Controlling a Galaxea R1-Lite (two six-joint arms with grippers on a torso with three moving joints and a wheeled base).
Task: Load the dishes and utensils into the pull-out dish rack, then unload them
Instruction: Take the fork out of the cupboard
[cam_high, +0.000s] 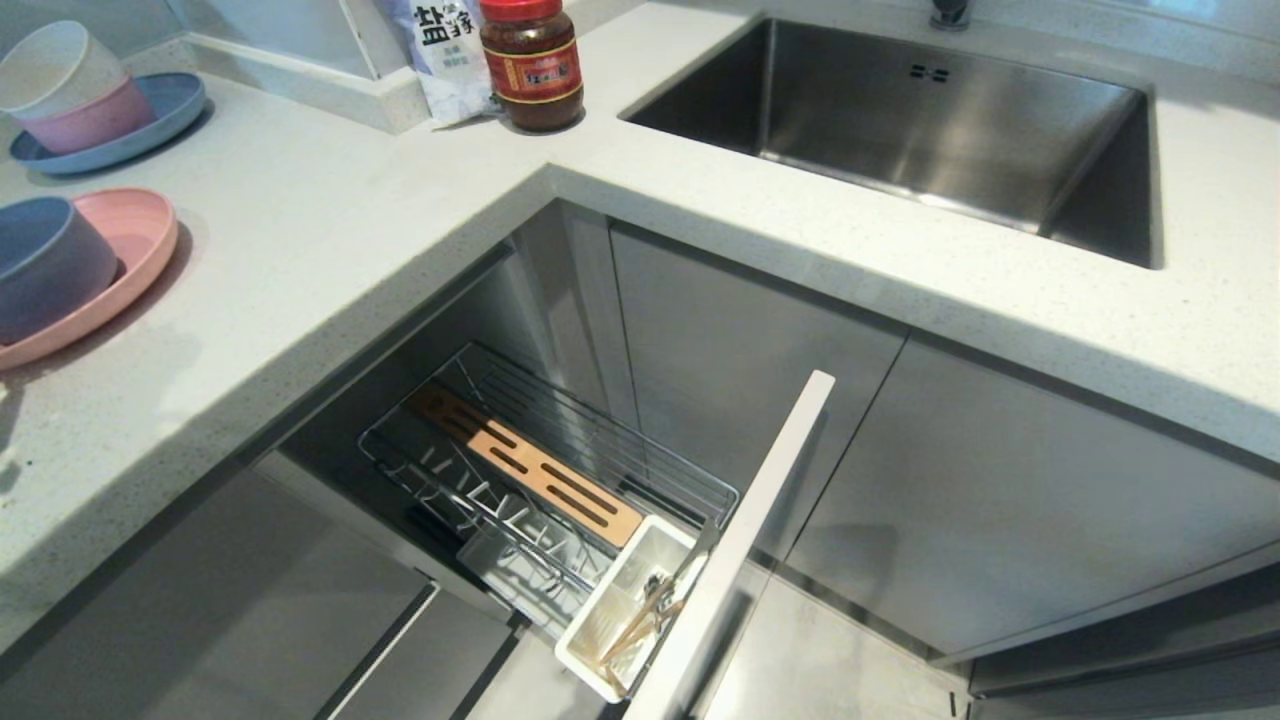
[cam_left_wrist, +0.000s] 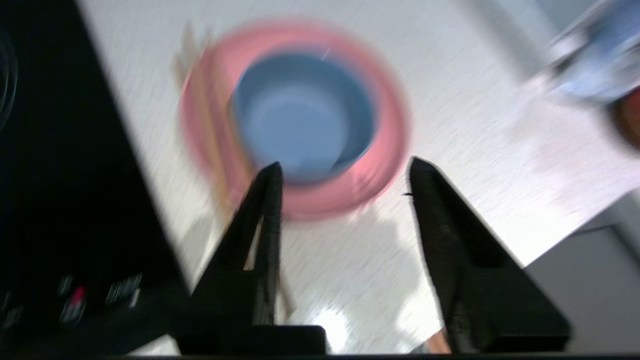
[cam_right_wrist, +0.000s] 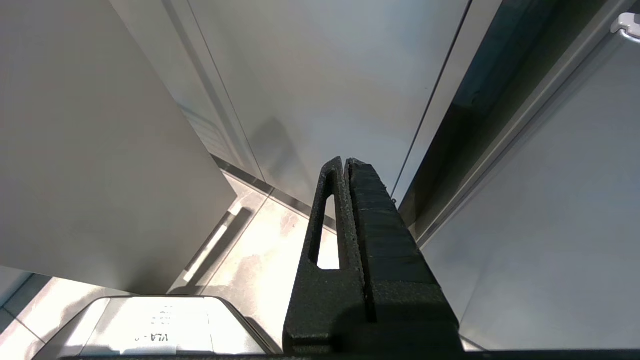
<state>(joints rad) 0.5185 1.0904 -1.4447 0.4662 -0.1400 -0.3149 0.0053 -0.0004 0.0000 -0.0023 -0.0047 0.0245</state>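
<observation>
one gripper above bowl

the plate and bowl are cut off by the head view's left edge. the left wrist view is motion-blurred. utensils in the cup are too small to tell apart.

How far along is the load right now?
Done: chopsticks and steel utensils stand in the rack's white cup. In hand: nothing; the left gripper hangs open over the blue bowl, which sits on the pink plate on the counter. Right gripper is parked shut by the cabinets. Left: bowl, plate and more chopsticks, then unloading.
</observation>
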